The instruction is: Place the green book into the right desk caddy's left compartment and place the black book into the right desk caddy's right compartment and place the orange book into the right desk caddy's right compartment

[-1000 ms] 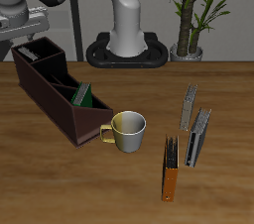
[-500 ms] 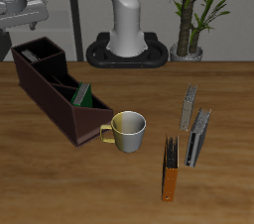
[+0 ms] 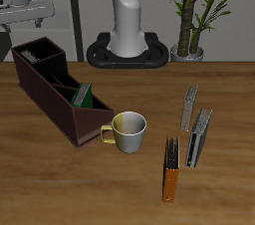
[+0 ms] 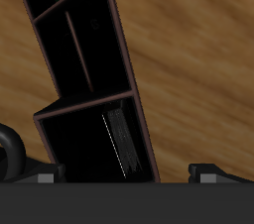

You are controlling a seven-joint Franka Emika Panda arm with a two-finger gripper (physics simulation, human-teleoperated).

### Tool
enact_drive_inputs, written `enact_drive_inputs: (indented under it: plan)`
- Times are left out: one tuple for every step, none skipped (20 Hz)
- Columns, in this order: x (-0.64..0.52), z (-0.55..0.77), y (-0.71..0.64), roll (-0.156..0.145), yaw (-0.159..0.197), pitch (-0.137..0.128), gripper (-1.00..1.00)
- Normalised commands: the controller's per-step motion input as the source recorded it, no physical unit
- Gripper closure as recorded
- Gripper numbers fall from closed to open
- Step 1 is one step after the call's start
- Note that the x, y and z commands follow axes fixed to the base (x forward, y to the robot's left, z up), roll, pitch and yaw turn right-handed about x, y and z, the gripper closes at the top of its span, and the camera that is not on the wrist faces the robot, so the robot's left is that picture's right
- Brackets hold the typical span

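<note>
Fingers (image 4: 213,171) first: spread wide, nothing pinched between them. Gripper (image 3: 24,17) hanging empty above the back end of the right desk caddy (image 3: 60,110), looking straight down into it.

Inside the caddy: black book (image 4: 119,145) already standing in the right compartment (image 4: 69,144), leaning toward one wall. Green book (image 3: 84,95) already tucked in the left compartment (image 3: 92,106), the slanted one at the caddy's front end. Looks like two of three done, judging by that.

Leaves the orange book (image 3: 172,183). Sitting on the table well away from the caddy, past the mug (image 3: 128,131) and nearer the table's front edge, standing on edge with its dark top edge up. Two slim grey books (image 3: 189,108) (image 3: 199,136) a bit farther back from it, so worth not mixing those up.

Handling guess: light, stiff, thin, probably tippy if nudged. Smooth covers, so likely a bit slippery. Best bet: come down from above, straddle the top edge near the middle, squeeze across the two covers. Would avoid grabbing near one end, since could swing and catch the caddy wall on the way in.
</note>
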Motion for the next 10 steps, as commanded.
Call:
enact_drive_inputs:
  plan:
    - [0.52,0.12,0.33,-0.009,-0.167,-0.052,-1.00]
    - [0.41,0.10,0.24,-0.013,0.098,-0.050,-1.00]
    - [0.23,0.08,0.14,-0.043,-0.034,-0.055,-1.00]
    - [0.54,0.10,0.41,0.019,-0.088,-0.071,-1.00]
    - [0.40,0.17,0.30,-0.018,-0.017,-0.111,-1.00]
    - [-0.10,-0.03,-0.15,0.000,0.000,0.000,-1.00]
    - [0.93,0.12,0.83,0.028,0.023,-0.118,-1.00]
    - [0.25,0.01,0.21,0.025,-0.029,-0.013,-1.00]
    - [0.46,0.04,0.40,0.068,-0.008,-0.023,-1.00]
    - [-0.06,-0.01,-0.08,0.000,0.000,0.000,-1.00]
